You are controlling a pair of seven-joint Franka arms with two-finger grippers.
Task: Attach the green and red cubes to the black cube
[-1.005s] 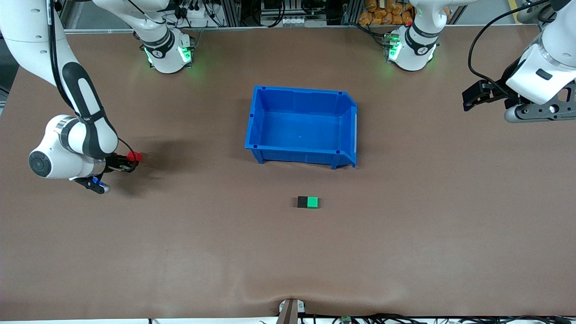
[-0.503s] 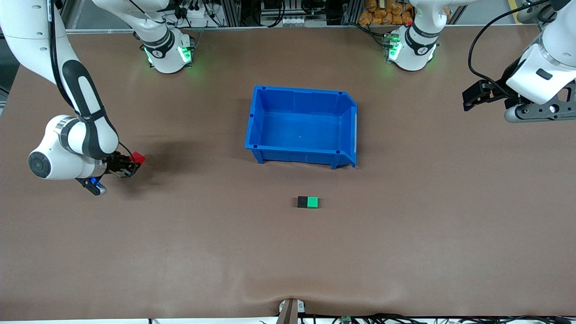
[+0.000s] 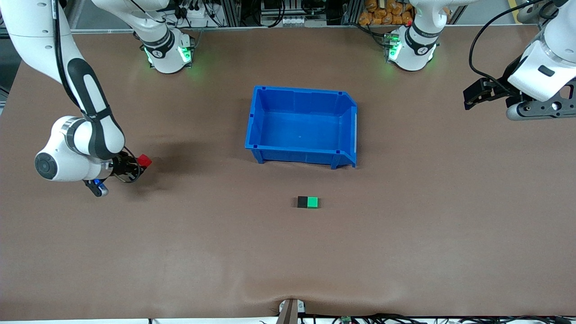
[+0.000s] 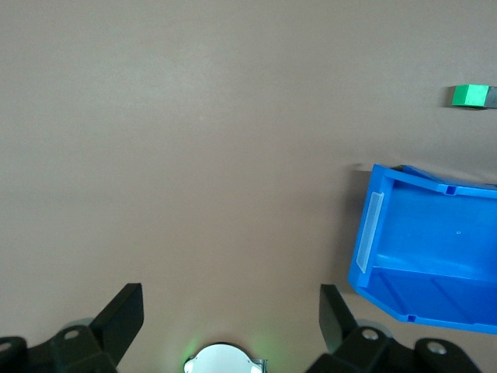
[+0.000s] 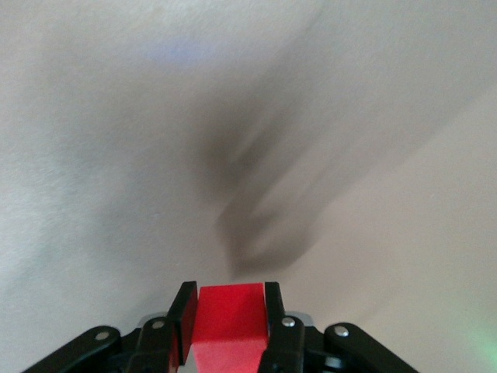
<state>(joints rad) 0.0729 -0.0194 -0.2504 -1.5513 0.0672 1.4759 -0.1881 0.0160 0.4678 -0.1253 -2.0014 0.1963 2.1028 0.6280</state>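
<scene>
The black cube (image 3: 302, 202) and the green cube (image 3: 312, 202) sit joined side by side on the brown table, nearer the front camera than the blue bin. The green cube (image 4: 470, 95) also shows in the left wrist view. My right gripper (image 3: 140, 163) is shut on the red cube (image 3: 144, 160), held above the table toward the right arm's end. In the right wrist view the red cube (image 5: 227, 322) fills the gap between the two black fingers (image 5: 183, 318). My left gripper (image 3: 470, 95) waits open, high over the left arm's end of the table.
A large blue plastic bin (image 3: 348, 117) stands mid-table with nothing inside; it also shows in the left wrist view (image 4: 373, 233). The two arm bases with green lights stand along the edge farthest from the front camera.
My right gripper has carried the red cube a little toward the middle of the table. The left arm has barely moved.
</scene>
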